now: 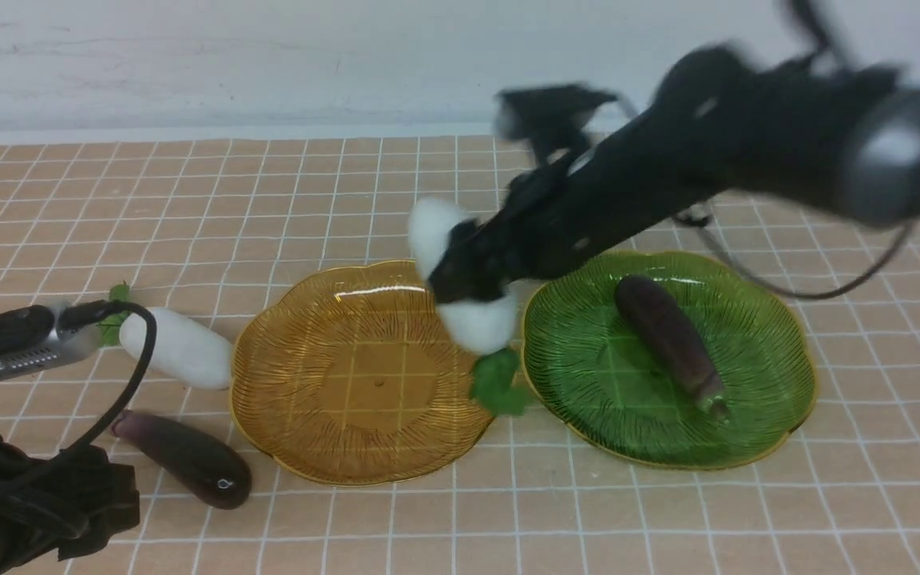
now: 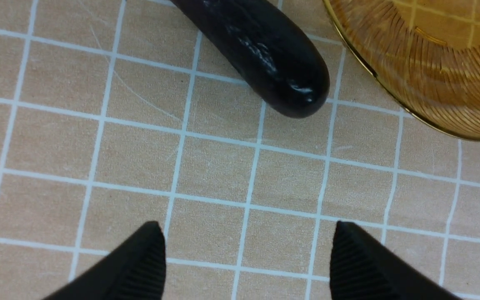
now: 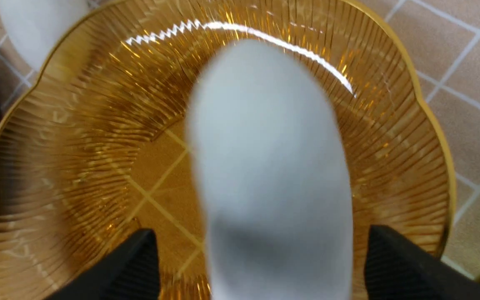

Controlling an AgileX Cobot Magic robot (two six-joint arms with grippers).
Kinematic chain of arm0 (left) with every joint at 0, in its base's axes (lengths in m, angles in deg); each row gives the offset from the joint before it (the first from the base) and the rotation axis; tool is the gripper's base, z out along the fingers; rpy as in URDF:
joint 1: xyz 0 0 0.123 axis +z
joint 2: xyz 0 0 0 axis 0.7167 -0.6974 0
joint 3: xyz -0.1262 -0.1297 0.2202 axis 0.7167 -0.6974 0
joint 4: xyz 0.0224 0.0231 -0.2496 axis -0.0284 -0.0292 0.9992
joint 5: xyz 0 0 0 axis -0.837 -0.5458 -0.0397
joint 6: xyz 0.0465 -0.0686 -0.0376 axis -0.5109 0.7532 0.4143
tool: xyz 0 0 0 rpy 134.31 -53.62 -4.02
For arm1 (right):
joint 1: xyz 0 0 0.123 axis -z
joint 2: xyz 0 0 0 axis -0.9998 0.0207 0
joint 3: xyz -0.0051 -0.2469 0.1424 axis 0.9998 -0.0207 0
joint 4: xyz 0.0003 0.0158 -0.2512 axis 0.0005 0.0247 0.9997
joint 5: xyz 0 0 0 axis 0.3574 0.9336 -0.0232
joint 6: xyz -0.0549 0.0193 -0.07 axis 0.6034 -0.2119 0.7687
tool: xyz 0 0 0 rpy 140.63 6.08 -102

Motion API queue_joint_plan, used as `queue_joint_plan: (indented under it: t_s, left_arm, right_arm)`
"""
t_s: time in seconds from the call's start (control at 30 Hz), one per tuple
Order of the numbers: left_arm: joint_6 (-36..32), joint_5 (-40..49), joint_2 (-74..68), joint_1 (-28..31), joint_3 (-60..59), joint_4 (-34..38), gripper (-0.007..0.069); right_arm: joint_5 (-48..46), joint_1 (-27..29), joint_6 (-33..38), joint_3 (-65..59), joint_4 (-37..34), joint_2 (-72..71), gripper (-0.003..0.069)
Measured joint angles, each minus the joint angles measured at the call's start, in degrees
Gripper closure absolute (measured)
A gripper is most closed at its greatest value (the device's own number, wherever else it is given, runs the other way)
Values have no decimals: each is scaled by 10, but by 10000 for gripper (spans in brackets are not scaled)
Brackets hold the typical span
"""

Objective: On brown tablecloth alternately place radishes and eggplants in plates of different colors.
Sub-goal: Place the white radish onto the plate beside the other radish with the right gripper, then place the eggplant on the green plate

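On the brown tablecloth stand an amber plate and a green plate. One eggplant lies in the green plate. My right gripper hangs over the amber plate's right side, open. A blurred white radish sits between its fingers with a gap on each side; its green leaves hang over the rim. A second radish and a second eggplant lie on the cloth left of the amber plate. My left gripper is open over bare cloth, short of that eggplant's rounded end.
The left arm's body and cable fill the near left corner. A white wall rises behind the cloth's far edge. The right arm slants over the green plate's far side.
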Motion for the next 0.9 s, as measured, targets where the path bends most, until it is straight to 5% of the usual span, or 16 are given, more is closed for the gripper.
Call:
queue_joint_plan:
  t_s: [0.13, 0.3, 0.4, 0.53, 0.6, 0.9]
  left_arm:
    - [10, 4, 0, 0, 0, 0, 141]
    - [27, 5, 0, 0, 0, 0, 141]
    - [33, -7, -1, 0, 1, 0, 141]
    - [61, -24, -18, 0, 29, 0, 141]
    - [71, -26, -35, 0, 47, 0, 141]
    - [110, -98, -202, 0, 92, 1, 141]
  right_arm:
    - [-38, 7, 0, 8, 7, -7, 25]
    - [-127, 21, -19, 51, 23, -23, 64]
    - [-204, 30, -37, 92, 39, -37, 160]
    - [-325, 49, -64, 160, 91, -67, 495]
    - [-334, 57, -91, 163, 121, -89, 602]
    - [-346, 64, -159, 62, 188, -234, 673]
